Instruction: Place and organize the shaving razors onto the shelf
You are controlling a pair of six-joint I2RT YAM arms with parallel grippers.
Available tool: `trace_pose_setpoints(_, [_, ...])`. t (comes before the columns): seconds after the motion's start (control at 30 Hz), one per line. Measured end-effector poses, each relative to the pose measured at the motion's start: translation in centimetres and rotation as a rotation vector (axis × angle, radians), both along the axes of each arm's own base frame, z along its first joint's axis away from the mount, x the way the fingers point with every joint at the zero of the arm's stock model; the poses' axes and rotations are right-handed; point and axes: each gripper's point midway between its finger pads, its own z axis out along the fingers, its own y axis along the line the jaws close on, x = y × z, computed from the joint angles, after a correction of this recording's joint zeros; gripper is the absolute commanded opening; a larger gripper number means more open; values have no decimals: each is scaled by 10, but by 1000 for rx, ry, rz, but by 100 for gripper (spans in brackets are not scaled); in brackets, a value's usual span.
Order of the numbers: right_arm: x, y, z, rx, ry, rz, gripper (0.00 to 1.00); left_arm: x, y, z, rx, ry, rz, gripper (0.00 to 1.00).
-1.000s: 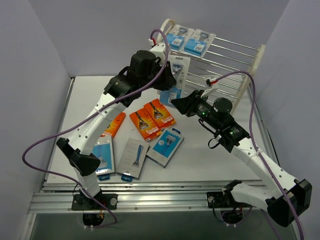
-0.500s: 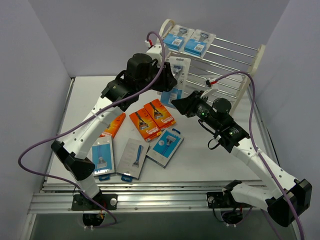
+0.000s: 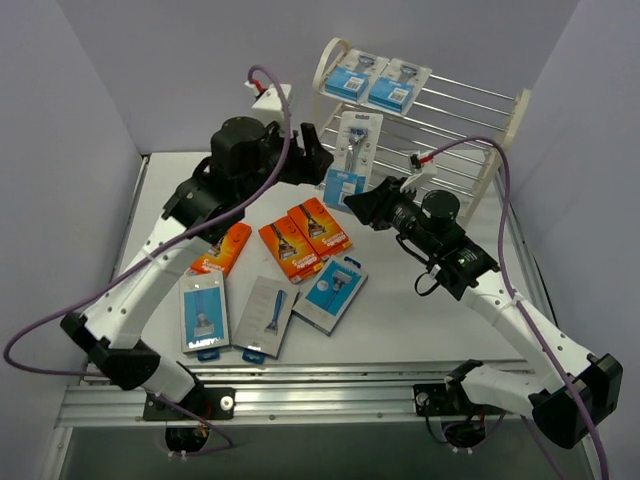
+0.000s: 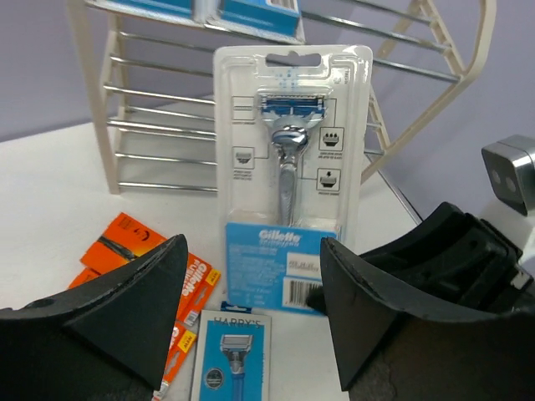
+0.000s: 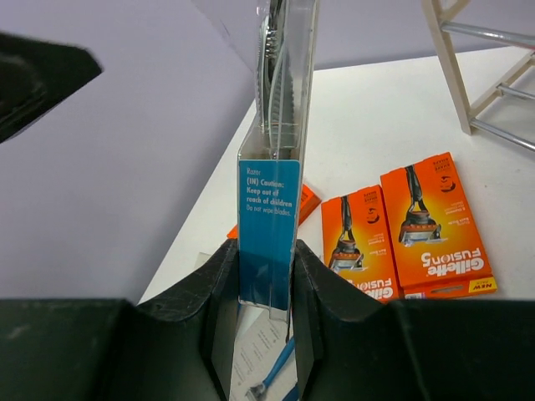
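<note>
One blue-and-white razor pack [image 3: 352, 158] stands upright in the air in front of the cream shelf [image 3: 505, 135]. My right gripper [image 3: 354, 203] is shut on its lower edge. The right wrist view shows that pack [image 5: 269, 200] edge-on, pinched between both fingers [image 5: 224, 284]. My left gripper [image 3: 312, 150] is open just left of the pack and not touching it. In the left wrist view the pack [image 4: 288, 159] faces me beyond the spread fingers [image 4: 150, 284]. Two packs [image 3: 352, 78] [image 3: 398, 88] lie on the shelf's top tier.
On the table lie three orange boxes [image 3: 230, 248] [image 3: 290, 250] [image 3: 320, 228] and three flat packs [image 3: 203, 313] [image 3: 265, 317] [image 3: 333, 288]. The shelf's lower wire tiers [image 3: 450, 165] are bare. Purple cables loop over both arms.
My left gripper opened, let go of the upright pack and drew back to the left. The right gripper kept its hold, and the pack stayed nearly in place.
</note>
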Motion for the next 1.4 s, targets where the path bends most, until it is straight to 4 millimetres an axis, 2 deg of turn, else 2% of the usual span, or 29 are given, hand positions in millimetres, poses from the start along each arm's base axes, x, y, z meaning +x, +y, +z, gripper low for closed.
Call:
trace_pose_setpoints(0.13, [12, 1, 19, -5, -7, -20, 0, -13, 47, 19, -21, -65, 78, 74])
trace_pose_setpoints(0.27, [37, -6, 64, 19, -55, -66, 0, -25, 106, 20, -15, -117, 181, 76])
trace_pose_setpoints(0.37, [60, -19, 99, 46, -107, -111, 0, -29, 136, 3, 22, -114, 239, 76])
trace_pose_setpoints(0.53, [100, -43, 136, 74, -141, -172, 0, -26, 165, -51, 114, -46, 294, 78])
trace_pose_setpoints(0.67, [133, -66, 153, 90, -129, -208, 0, -31, 171, -96, 176, 21, 294, 78])
trace_pose_setpoints(0.8, [152, -100, 163, 122, -100, -243, 0, -36, 174, -118, 192, 45, 290, 79])
trace_pose_setpoints(0.97, [163, -148, 169, 150, -56, -305, 0, -36, 171, -136, 193, 58, 279, 79])
trace_pose_setpoints(1.1, [160, -176, 164, 160, 0, -333, 0, -36, 170, -157, 203, 84, 269, 79])
trace_pose_setpoints(1.2, [158, -181, 154, 155, 48, -335, 0, -38, 168, -167, 207, 105, 259, 79])
trace_pose_setpoints(1.4, [157, -177, 132, 149, 137, -316, 0, -44, 160, -164, 207, 92, 237, 79])
